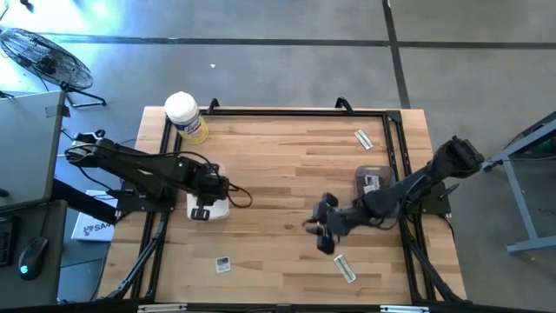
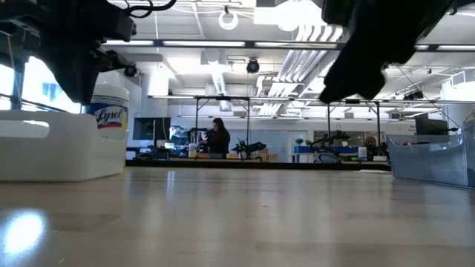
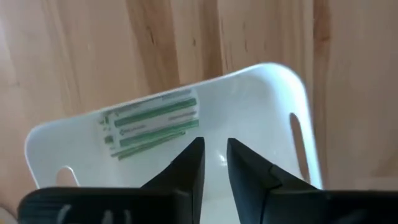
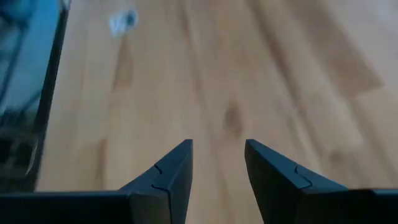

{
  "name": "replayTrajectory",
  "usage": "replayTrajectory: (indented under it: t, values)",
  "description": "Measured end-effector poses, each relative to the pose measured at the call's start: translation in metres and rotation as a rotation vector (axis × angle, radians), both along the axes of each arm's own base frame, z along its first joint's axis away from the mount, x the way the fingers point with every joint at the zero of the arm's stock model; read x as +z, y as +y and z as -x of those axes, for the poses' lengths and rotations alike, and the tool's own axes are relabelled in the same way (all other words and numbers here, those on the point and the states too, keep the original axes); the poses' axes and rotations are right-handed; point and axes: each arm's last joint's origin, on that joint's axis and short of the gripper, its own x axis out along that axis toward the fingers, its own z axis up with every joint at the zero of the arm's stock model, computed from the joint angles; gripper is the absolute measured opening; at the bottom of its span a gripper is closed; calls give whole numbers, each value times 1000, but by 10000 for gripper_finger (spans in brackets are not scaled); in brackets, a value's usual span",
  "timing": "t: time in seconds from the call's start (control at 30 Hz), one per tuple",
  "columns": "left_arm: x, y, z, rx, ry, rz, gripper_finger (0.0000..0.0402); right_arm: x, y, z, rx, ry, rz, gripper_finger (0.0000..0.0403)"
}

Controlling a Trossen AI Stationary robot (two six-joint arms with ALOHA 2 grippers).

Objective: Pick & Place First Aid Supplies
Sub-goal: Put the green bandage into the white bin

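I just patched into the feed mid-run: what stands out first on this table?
The left gripper hangs over a white bin at the table's left, a greenish wrapped strip lying inside it. The right gripper hovers open above bare wood right of centre. Loose packets remain: a white square near the front edge, and strips at the front right and back right.
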Motion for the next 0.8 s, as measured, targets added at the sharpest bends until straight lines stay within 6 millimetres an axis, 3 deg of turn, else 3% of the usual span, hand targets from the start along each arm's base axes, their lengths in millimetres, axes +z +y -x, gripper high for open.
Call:
replayTrajectory:
  t: [0.17,0.3,0.53,0.8]
  values:
    - [-10,1,5,60,-16,10,58,25,46,12,80,190,-5,140]
    - [-19,2,5,68,-59,6,57,27,73,25,91,309,-34,140]
    - [-22,-3,0,122,-144,47,57,-10,98,34,29,511,-86,140]
    - [-24,-26,13,107,-72,59,57,-42,109,42,30,665,-36,140]
